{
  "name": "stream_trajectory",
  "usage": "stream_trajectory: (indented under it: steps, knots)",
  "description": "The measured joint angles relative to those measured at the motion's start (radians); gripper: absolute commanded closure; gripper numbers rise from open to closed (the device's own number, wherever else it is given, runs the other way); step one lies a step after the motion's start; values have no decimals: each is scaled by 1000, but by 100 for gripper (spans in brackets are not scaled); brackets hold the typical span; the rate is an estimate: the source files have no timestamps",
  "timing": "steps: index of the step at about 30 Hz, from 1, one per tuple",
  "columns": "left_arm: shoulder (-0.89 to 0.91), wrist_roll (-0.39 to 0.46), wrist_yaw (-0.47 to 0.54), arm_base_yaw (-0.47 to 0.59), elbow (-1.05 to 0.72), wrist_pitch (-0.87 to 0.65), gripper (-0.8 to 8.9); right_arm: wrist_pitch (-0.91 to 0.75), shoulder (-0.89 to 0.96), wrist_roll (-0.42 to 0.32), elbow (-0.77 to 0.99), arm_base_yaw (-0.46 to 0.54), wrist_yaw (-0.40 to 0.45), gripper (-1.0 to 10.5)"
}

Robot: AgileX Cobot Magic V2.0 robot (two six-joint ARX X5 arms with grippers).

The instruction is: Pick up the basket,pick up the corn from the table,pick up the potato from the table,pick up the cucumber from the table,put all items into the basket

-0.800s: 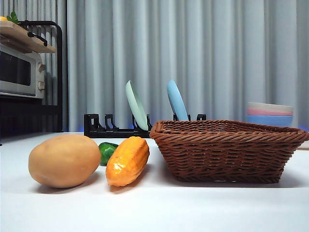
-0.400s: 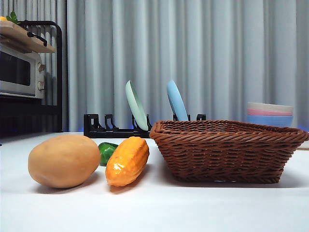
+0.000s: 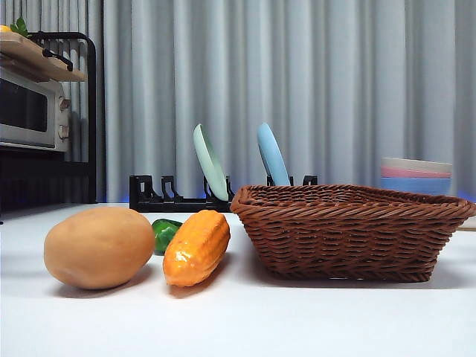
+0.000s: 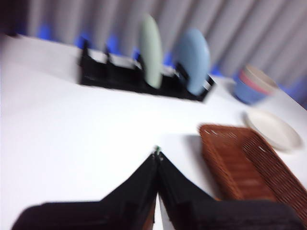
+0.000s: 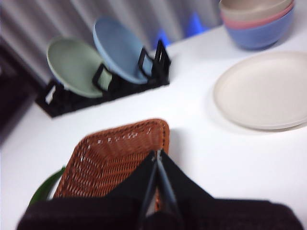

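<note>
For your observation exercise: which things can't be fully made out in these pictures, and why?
- Cucumber: front view, mostly hidden behind potato and corn.
- Basket inside: front view, hidden by its wall.
- Bowls: front view, partly behind the basket.
- Left wrist view: blurred throughout.

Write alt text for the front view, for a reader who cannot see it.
A brown wicker basket stands on a white table, with a corn cob, a partly hidden cucumber and a potato beside it. Behind stand a plate rack and stacked bowls.

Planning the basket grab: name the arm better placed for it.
Probably right: the right gripper, jaws shut, hovers short of the basket, while the left gripper, also shut, sits beside it.
</note>
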State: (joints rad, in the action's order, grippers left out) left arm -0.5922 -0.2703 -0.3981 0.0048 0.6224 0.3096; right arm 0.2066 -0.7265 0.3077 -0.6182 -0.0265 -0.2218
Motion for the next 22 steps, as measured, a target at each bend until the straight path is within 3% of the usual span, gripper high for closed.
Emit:
stream_trajectory:
  steps: [5, 8, 10, 12, 14, 16, 22]
  knots:
    - [-215, 55, -129, 0, 146, 69, 817, 146, -193, -84, -166, 0, -129, 952]
    - [-310, 73, -150, 0, 204, 100, 811, 248, -292, -150, -246, 0, -230, 945]
    - [-352, 78, -154, 0, 230, 106, 750, 293, -346, -184, -278, 0, -275, 934]
    - [-380, 80, -155, 0, 243, 109, 582, 301, -388, -209, -289, 0, -295, 818]
    - [-393, 80, -155, 0, 246, 110, 495, 303, -411, -222, -289, 0, -296, 674]
    - [-401, 83, -153, -1, 246, 111, 495, 303, -429, -229, -289, 0, -295, 585]
    - [-410, 87, -153, -3, 247, 113, 495, 301, -481, -245, -289, 0, -294, 601]
